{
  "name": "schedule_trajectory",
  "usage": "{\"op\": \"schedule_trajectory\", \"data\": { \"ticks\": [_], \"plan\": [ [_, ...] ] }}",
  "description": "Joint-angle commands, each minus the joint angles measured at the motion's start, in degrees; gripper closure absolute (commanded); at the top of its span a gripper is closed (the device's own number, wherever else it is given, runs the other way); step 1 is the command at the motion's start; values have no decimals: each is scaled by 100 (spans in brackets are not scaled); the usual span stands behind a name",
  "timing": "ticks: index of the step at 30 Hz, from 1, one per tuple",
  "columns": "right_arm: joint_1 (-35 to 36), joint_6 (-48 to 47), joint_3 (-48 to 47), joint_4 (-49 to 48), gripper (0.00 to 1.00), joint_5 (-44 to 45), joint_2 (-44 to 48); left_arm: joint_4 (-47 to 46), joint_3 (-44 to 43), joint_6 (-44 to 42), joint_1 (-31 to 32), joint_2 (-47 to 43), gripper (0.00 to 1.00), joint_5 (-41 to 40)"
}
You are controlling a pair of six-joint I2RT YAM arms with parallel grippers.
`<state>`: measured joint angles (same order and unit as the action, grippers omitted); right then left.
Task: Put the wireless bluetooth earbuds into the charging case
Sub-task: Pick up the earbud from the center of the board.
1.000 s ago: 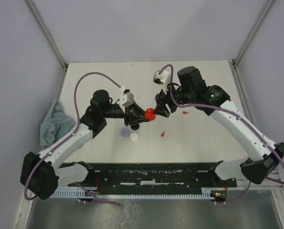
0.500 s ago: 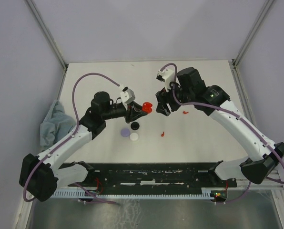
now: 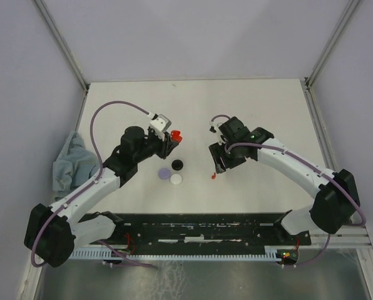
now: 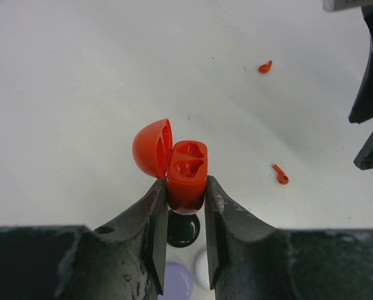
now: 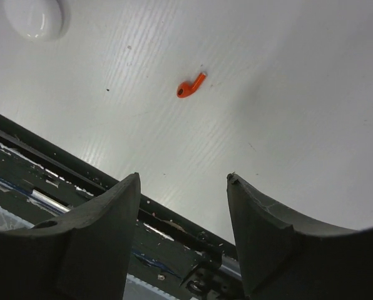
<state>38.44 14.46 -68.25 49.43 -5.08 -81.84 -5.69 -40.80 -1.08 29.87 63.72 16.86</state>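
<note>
The red charging case stands upright with its lid swung open to the left and both sockets empty. My left gripper is shut on the case's lower body and holds it above the table. Two small red earbuds lie loose on the table, one to the right of the case and one farther back. My right gripper is open and empty. It points down at the table, with the nearer earbud just ahead of its fingertips.
Three round discs lie below the held case: black, lavender and white. A crumpled grey cloth lies at the table's left edge. The black rail runs along the near edge.
My left gripper has carried the case back and to the left. My right arm has swung away from the case and come down over the earbud near the middle of the table.
</note>
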Motion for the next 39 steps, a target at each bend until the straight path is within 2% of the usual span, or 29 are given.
{"op": "schedule_trajectory", "data": {
  "ticks": [1,8,17,34,39],
  "plan": [
    [109,539,400,-687,35,173,-136,-245,105,-148,-20,-323,97,-877],
    [257,888,901,-1329,39,190,-748,-429,158,-112,-14,-358,97,-1228],
    [385,936,863,-1761,47,26,-1585,-598,190,-43,-16,-404,97,-1353],
    [470,589,-657,-1642,50,-184,-2537,-643,212,-37,-16,-500,97,-1450],
    [464,-348,-1005,-1215,50,-16,-2482,-656,246,-32,-22,-571,97,-1581]
  ]
}}
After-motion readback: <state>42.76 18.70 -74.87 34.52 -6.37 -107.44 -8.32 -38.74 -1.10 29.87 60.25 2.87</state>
